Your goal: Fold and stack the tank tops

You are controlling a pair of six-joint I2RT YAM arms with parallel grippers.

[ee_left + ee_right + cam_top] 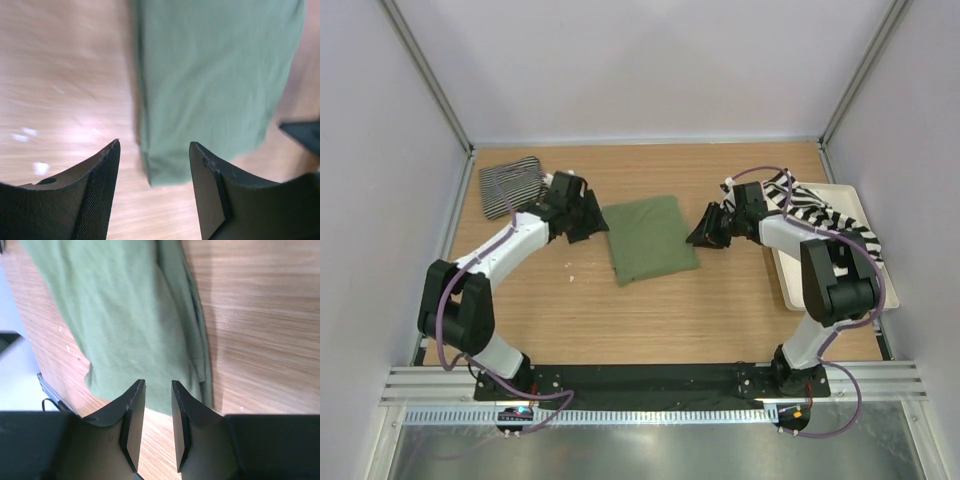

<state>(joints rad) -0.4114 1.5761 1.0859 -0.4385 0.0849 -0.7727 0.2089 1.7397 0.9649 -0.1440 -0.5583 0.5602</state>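
**Two-arm folding station, seen from above and from both wrists.** The olive green tank top (648, 238) is shown folded to a compact rectangle at the middle of the table (670, 320). It is flanked by the left end effector (588, 222) at its left edge and the right end effector (706, 228) at its right edge. In the left wrist view the fingers are seen well apart with nothing between them, a corner of the green cloth lying just beyond. In the right wrist view the fingers are only narrowly apart, likewise empty, over the cloth's edge. The step in hand is judged to be the leaving of the folded green top on the table, as the left arm goes to the pinstriped top. For a clean lift, all layers at each edge should be pinched together. Both sides should be raised evenly, and the bundle kept taut so that the fold is not shaken out. The pinstriped tank top (512, 185), folded, is placed at the far left corner and is the likely next top to be picked up. The broad-striped tank top (820, 208) is draped unfolded over the cream tray (852, 198) along the right edge, partly beneath the right arm, where it could be snagged.
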